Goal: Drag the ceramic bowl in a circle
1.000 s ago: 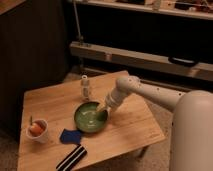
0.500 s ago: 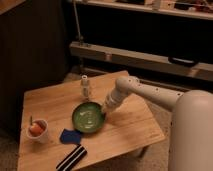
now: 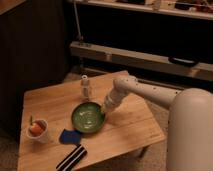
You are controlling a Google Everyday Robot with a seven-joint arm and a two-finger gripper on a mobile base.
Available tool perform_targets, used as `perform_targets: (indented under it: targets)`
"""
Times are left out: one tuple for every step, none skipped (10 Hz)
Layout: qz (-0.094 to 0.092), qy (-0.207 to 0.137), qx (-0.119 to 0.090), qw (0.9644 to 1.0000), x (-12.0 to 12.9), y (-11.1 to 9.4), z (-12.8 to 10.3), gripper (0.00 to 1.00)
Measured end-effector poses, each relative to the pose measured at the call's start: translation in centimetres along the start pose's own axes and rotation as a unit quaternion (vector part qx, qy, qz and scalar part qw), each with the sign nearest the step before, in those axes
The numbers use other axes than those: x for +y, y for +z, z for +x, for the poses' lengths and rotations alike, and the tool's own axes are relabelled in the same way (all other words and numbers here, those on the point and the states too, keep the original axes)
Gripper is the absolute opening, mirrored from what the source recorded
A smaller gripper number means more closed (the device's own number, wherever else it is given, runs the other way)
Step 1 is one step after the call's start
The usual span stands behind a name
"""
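The green ceramic bowl (image 3: 87,118) sits on the wooden table (image 3: 130,125), a little front of centre. It is wide, shallow and glossy. My gripper (image 3: 106,108) reaches down from the right and meets the bowl's right rim. The white arm (image 3: 150,92) stretches back to the right.
A small white cup with orange content (image 3: 38,131) stands at the table's front left. A blue cloth-like item (image 3: 69,137) and a dark striped object (image 3: 71,157) lie in front of the bowl. A small white bottle (image 3: 86,88) stands behind the bowl.
The bowl is in about the same place on the table, and my gripper has closed further at its right rim.
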Motion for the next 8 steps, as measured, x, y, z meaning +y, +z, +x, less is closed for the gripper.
perform_targets:
  targets:
    - [0.002,0.0,-0.013,0.9999,0.1,-1.5,0.0,0.12]
    - [0.007,0.0,-0.023,0.9997,0.3,-3.1,0.0,0.12]
    - [0.016,0.002,-0.031,0.9994,0.2,-5.5,0.0,0.12]
    - [0.023,0.005,-0.032,0.9992,0.1,-6.8,0.1,0.12]
    - [0.031,0.007,-0.03,0.999,0.0,-7.8,0.2,0.12]
    - [0.04,0.011,-0.027,0.9988,-0.4,-8.4,0.3,0.12]
    - [0.053,0.02,-0.022,0.9981,-1.8,-8.9,0.5,0.12]
    - [0.062,0.028,-0.019,0.9975,-3.1,-8.9,0.8,0.12]
